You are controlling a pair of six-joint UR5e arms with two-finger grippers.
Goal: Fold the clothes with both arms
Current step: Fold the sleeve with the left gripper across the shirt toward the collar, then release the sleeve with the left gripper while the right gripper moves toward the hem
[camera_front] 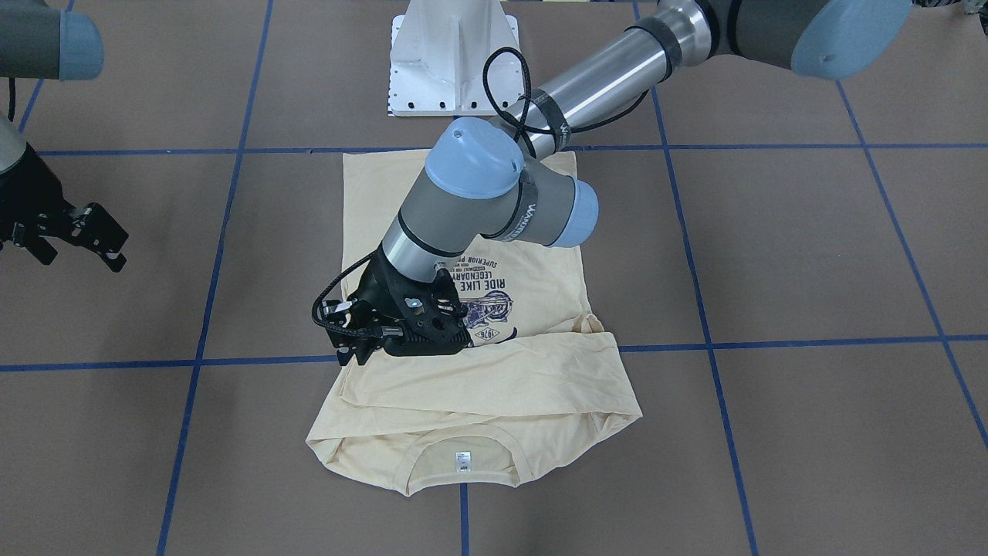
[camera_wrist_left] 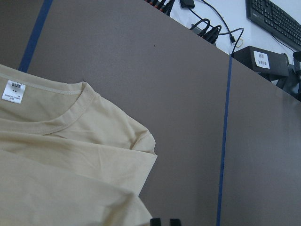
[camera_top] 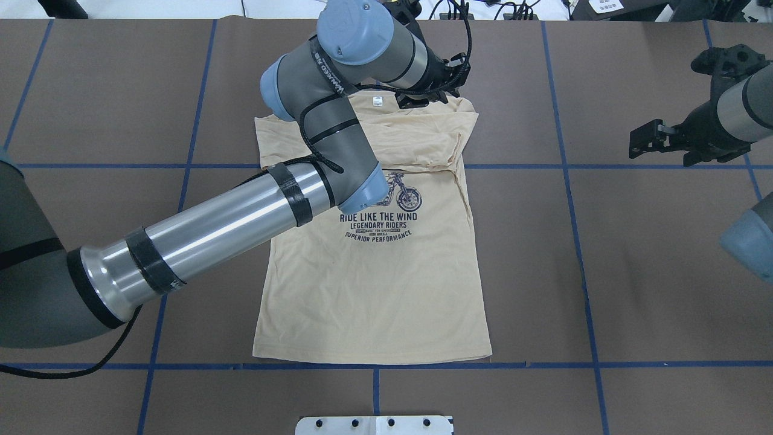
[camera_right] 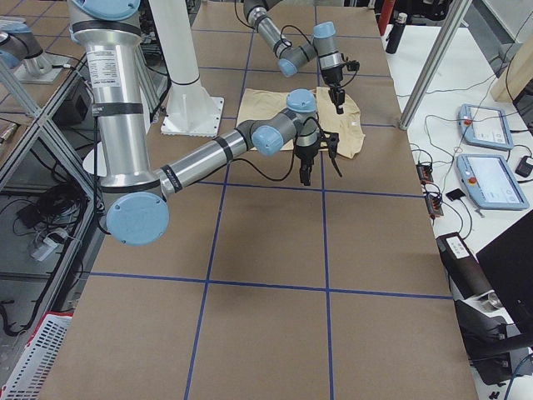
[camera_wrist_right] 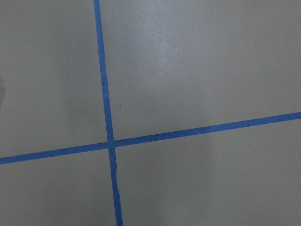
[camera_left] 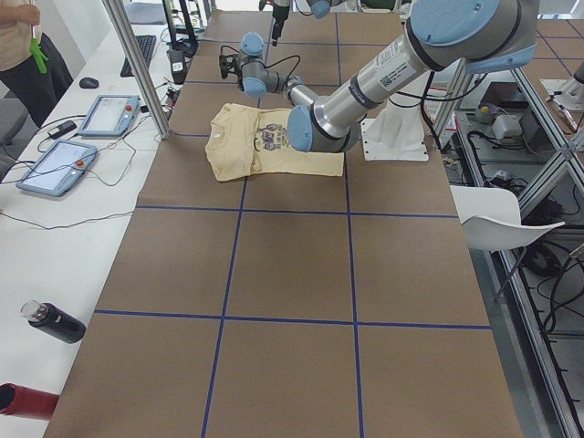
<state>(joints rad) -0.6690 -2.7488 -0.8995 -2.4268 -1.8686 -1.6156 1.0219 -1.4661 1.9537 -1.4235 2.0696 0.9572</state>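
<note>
The clothes are one cream-yellow T-shirt lying flat, print up, on the brown table. Its sleeves are folded in across the chest just below the collar, where a white neck label shows. My left arm reaches over the shirt. Its gripper hovers at the shoulder beside the collar, near the shirt's edge. In the left wrist view its fingertips stand close together, slightly open, with no cloth seen between them. My right gripper hangs open over bare table, well off to the shirt's side, holding nothing.
The white pedestal base stands at the robot's side of the table. Blue tape lines cross the brown surface. Beyond the far edge is a white bench with control pendants, a keyboard, bottles and a standing person.
</note>
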